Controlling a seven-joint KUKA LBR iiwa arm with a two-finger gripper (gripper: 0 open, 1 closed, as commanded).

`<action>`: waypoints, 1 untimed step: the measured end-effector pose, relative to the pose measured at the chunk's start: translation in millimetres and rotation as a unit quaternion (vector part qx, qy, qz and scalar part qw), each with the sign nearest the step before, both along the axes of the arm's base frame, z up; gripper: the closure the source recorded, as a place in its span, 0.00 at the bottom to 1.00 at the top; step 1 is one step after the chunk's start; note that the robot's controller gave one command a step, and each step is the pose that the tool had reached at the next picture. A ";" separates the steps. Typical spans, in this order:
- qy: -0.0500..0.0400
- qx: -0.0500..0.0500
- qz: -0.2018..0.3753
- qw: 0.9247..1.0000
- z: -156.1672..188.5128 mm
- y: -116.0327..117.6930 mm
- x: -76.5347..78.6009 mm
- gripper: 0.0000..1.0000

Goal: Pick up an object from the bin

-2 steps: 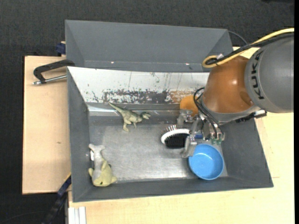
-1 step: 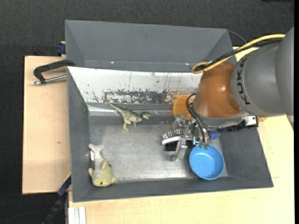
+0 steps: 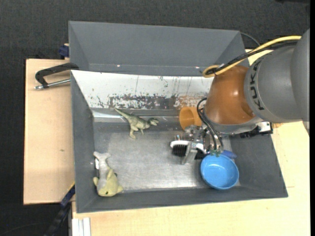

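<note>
So, head count: five loose things in the grey bin (image 3: 147, 166), one of each kind
Dinosaurs: one, a small tan-green toy dinosaur (image 3: 138, 122) at 11 o'clock on the floor, close to the back wall
Soft toys: one, a white and yellow plush animal (image 3: 106, 178) in the 8 o'clock corner, well apart from everything else
Cups: one orange cup (image 3: 187, 117) at 1 o'clock, partly under the arm's orange cover (image 3: 229, 100)
Bowls: one blue bowl (image 3: 219, 172), round, open side up, at 4 o'clock
Brushes: one black-and-white brush (image 3: 178, 146) a bit toward 3 o'clock from the middle, between the cup and the bowl
Brush looks: white on top, black below, with a long blue handle, lying on the floor
End effector (image 3: 196, 149): low over the floor with its fingers right at the brush, blue bowl right next to it
End effector state: honestly can't tell if it's released or clenched
</note>
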State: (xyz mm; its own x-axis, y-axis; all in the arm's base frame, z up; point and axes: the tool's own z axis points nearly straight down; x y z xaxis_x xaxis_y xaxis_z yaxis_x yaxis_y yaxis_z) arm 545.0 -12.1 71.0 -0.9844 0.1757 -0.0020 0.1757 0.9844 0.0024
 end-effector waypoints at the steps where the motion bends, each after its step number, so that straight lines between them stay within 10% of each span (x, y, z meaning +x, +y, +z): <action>1: 0.001 0.000 0.000 1.000 -0.5 -0.2 -0.7 0.00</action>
